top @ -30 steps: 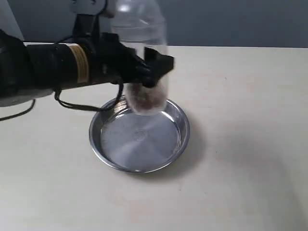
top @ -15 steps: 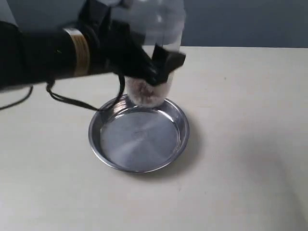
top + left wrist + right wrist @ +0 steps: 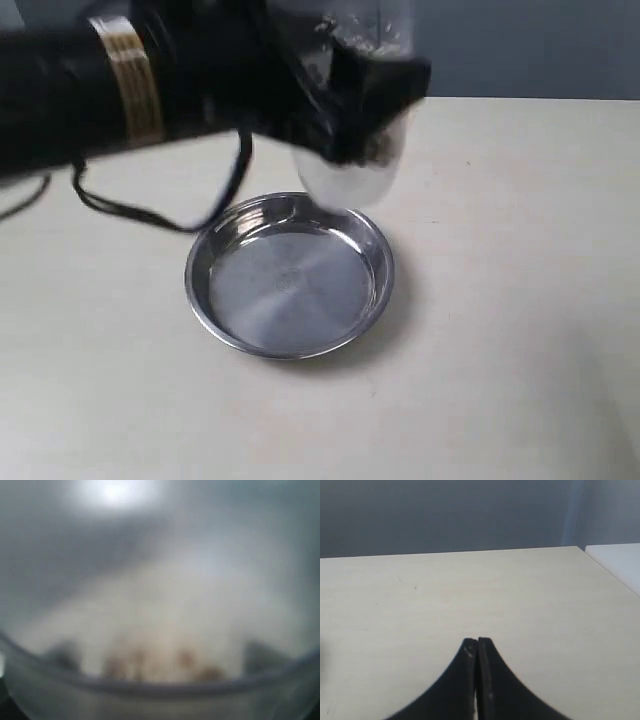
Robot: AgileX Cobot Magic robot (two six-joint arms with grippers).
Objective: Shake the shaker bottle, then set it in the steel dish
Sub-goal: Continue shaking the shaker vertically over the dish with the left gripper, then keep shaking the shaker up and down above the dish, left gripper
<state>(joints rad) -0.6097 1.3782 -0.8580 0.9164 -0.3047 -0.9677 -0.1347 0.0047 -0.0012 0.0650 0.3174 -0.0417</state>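
Clamping the bottle [image 3: 352,182] at upper centre, the left gripper [image 3: 365,118] holds it above the dish [image 3: 281,291], likely for shaking room, while the right gripper [image 3: 477,647] idles, fingers together.

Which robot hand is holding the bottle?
The left hand: it grips the shaker bottle in the air, not yet in the steel dish. The right hand is shut with nothing in it.
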